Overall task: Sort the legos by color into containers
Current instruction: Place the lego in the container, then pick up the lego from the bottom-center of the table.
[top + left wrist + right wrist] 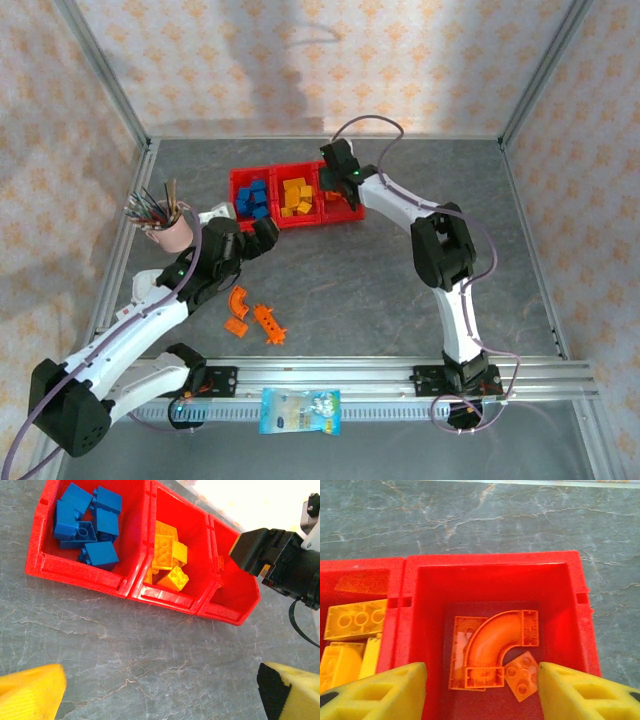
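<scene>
Bins: three. Blue bricks, perhaps six; yellow bricks, five. Orange pieces, three, under my right gripper, spread, empty. Three strays near my left gripper, spread; pen cup beside.

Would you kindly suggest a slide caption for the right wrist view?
Open right end effector over the end bin, which holds a curved orange brick; yellow bricks lie next door.

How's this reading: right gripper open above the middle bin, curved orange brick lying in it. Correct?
Wrong bin. The right gripper is open above the right-end bin, curved orange brick lying in it; the middle bin holds yellow bricks. The right wrist view shows it.
</scene>
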`<action>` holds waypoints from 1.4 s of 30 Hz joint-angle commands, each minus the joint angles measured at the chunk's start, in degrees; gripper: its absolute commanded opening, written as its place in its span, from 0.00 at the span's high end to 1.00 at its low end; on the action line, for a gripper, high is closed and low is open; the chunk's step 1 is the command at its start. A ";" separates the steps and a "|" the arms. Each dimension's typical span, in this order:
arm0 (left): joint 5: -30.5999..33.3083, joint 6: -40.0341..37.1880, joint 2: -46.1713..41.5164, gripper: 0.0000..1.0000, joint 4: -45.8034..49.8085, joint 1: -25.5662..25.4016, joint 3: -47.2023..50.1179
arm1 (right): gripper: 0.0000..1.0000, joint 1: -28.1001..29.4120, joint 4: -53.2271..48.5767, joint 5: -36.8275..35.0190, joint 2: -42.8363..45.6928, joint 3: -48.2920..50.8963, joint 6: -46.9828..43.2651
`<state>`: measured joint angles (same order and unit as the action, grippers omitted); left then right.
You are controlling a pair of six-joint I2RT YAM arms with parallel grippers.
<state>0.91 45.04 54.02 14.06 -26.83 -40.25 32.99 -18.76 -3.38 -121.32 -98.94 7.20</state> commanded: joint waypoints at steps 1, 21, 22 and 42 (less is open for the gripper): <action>1.79 -0.39 -3.23 0.01 1.94 0.51 -1.11 | 0.37 2.94 0.98 1.00 8.99 5.84 0.56; 10.05 9.25 -26.04 0.01 30.51 0.57 0.34 | 0.21 33.15 3.20 3.35 22.39 29.51 8.03; 10.16 9.75 -26.85 0.01 31.52 0.60 0.21 | 0.21 34.74 3.12 2.91 21.69 29.46 8.38; 11.61 11.45 -28.66 0.01 35.13 0.56 0.25 | 0.36 43.65 3.65 4.48 8.18 25.85 7.53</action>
<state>11.00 55.96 25.63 47.40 -26.83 -39.94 76.53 -15.33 1.85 -111.96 -71.31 14.72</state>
